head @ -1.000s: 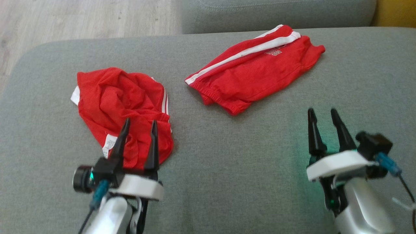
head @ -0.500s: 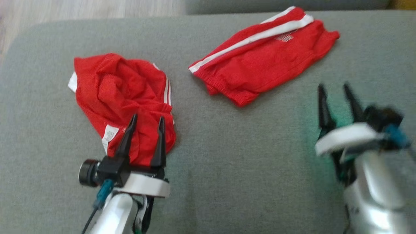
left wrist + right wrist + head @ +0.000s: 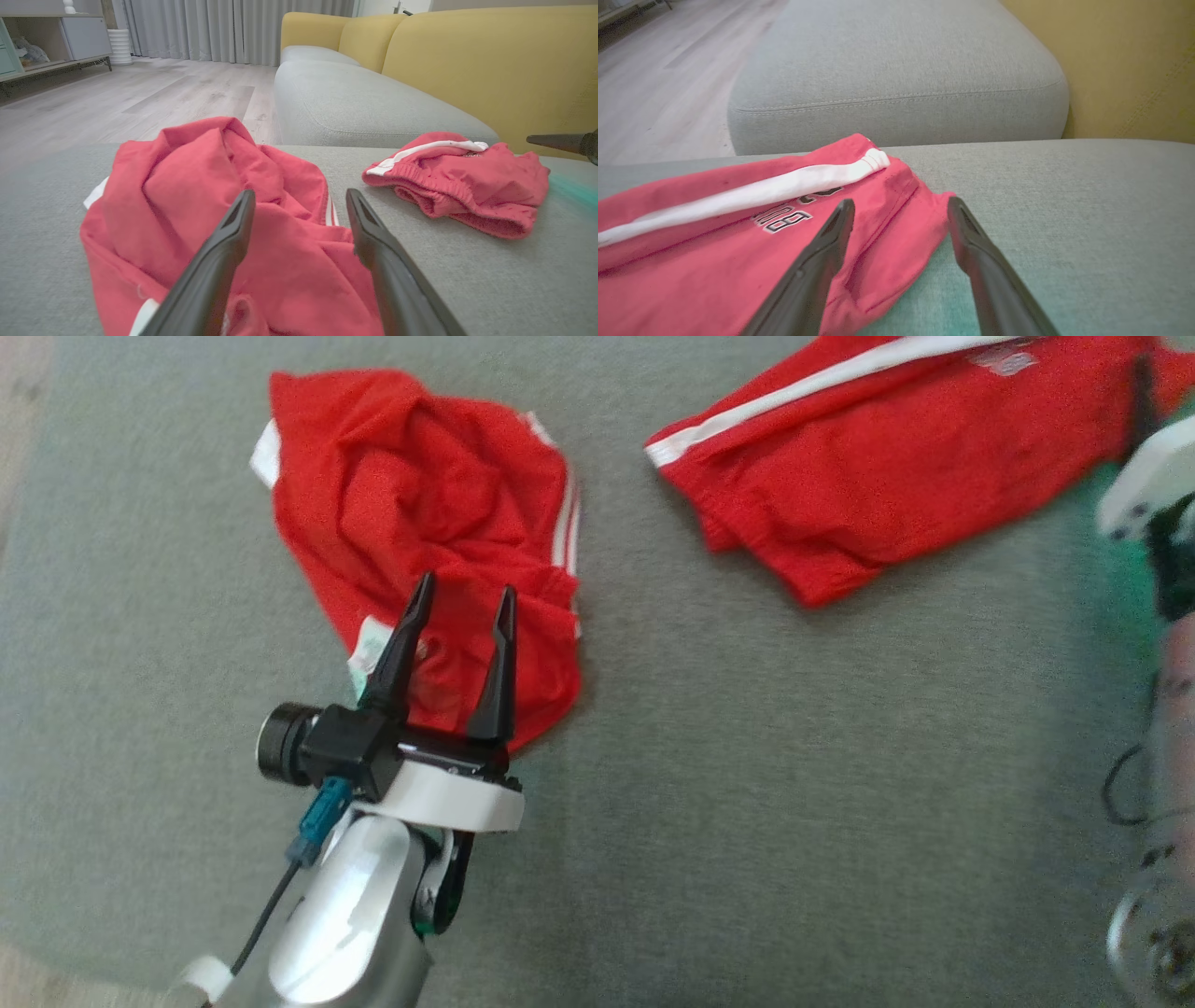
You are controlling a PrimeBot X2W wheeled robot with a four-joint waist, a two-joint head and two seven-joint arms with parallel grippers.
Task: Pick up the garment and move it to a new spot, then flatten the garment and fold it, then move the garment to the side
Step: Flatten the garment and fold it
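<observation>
One crumpled garment [image 3: 420, 495] under left gripper [image 3: 467, 583]

Red garment [image 3: 420, 495] with white stripes, red shorts [image 3: 887, 485] white-banded, lettering [image 3: 782, 220] seemingly black, grey cushion [image 3: 747, 803], yellow backrest [image 3: 490, 70]

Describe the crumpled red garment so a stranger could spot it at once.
On the grey seat cushion lie two red garments. The crumpled garment lies on the robot's left, by the open left gripper. The folded garment beside it is flat, with a long white stripe; this one is a bunched heap showing a white label.
</observation>
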